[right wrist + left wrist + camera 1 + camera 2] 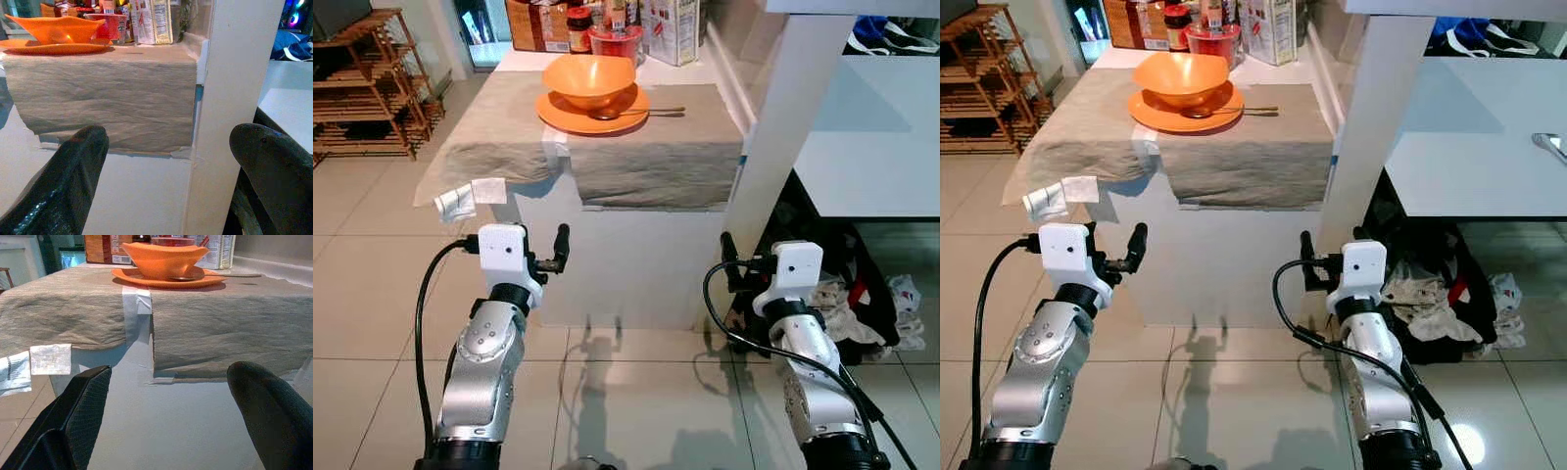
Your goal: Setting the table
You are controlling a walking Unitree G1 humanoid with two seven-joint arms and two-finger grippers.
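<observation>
Two hazards noted, left to right. Left gripper (558, 257), fingers spread wide and holding nothing, hovers in front of the table's edge; dipping from here it may snag the overhanging beige cloth (656, 147) and drag the setting off. Right gripper (729, 266), likewise wide and empty, sits near the white post (783, 127) and may strike it. Orange bowl (589, 78) stands upright on the orange plate (597, 113), well back on the cloth; the spoon (636, 112) rests on the plate's rim.
</observation>
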